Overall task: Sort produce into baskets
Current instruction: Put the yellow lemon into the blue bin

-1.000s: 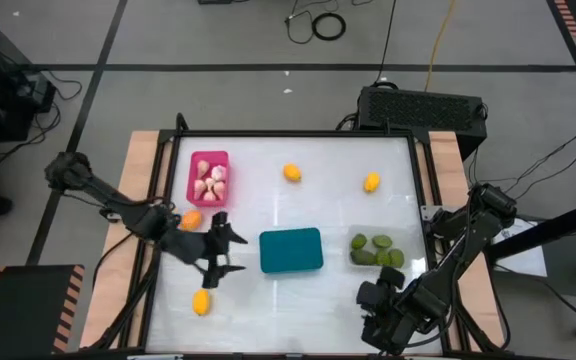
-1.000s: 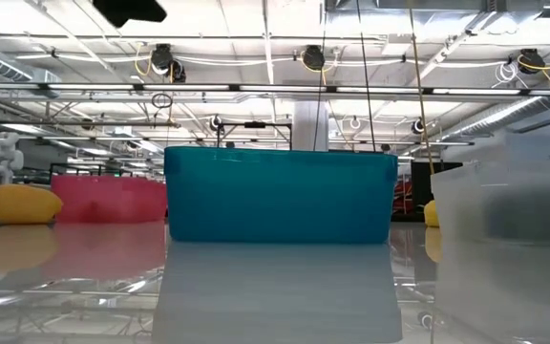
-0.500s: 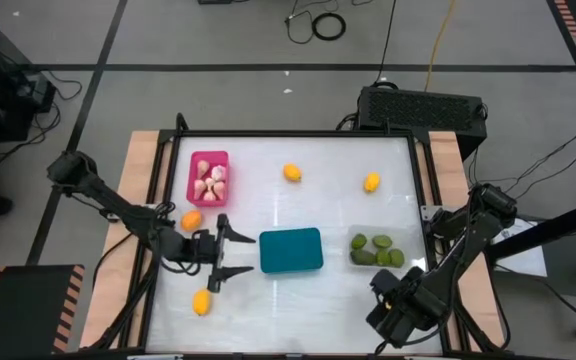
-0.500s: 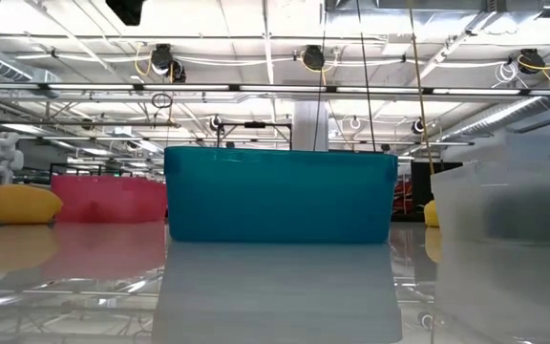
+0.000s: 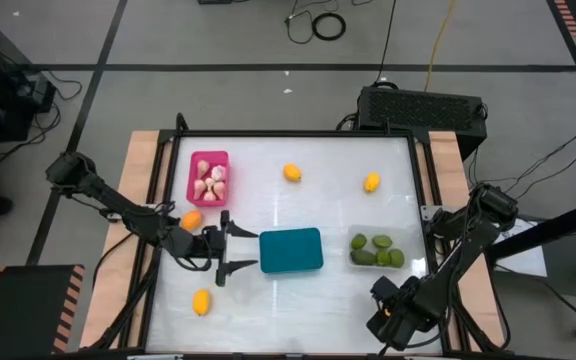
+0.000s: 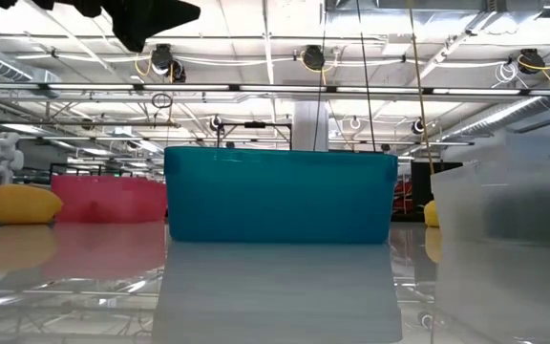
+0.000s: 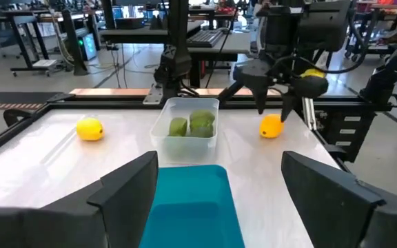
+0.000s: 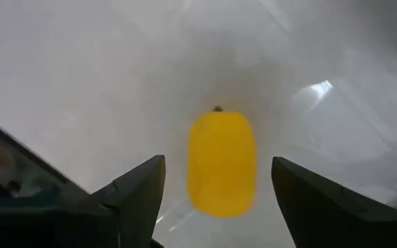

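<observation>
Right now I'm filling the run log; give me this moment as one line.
left gripper: open, empty, beside teal bin | right gripper: open over yellow fruit | pink bin: bulbs | clear bin: green fruits

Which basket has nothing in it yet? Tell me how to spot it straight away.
Find the white table from above; three small baskets sit on it. The empty one is the teal basket in the middle, just ahead of the left gripper and its open jaws. The pink basket holds pale bulbs, the clear basket green fruits.
</observation>
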`<state>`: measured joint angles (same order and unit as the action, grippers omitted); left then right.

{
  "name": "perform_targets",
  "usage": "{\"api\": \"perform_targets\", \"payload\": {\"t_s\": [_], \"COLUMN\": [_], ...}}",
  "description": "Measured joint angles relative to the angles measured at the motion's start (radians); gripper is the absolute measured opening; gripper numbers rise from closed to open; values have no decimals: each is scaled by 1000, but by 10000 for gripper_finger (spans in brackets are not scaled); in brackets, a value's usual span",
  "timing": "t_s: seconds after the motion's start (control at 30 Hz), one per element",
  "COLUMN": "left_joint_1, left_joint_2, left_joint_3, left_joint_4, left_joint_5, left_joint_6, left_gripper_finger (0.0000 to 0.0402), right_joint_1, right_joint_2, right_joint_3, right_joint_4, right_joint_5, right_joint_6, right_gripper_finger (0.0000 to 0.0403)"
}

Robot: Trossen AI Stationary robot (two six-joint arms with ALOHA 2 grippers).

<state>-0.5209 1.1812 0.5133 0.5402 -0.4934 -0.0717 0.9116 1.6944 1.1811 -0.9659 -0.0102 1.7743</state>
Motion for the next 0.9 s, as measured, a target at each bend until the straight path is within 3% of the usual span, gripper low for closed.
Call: {"api": "perform_targets", "payload": {"t_s": [0.53,0.9], "left_joint_1": [0,0], "left_joint_2": [0,0], "left_joint_3": [0,0], "left_joint_4": [0,0], "left_joint_5": [0,0], "left_joint_6": [-2,-1], "left_gripper_finger": [315,315], "right_joint_1": [36,26], "right_joint_2": [0,1], "right_joint_3": [-152,-120], "right_joint_4": [173,244], "right_joint_5": [-22,-19], "right_joint_6": [45,46], "right_gripper_finger": [252,155]}}
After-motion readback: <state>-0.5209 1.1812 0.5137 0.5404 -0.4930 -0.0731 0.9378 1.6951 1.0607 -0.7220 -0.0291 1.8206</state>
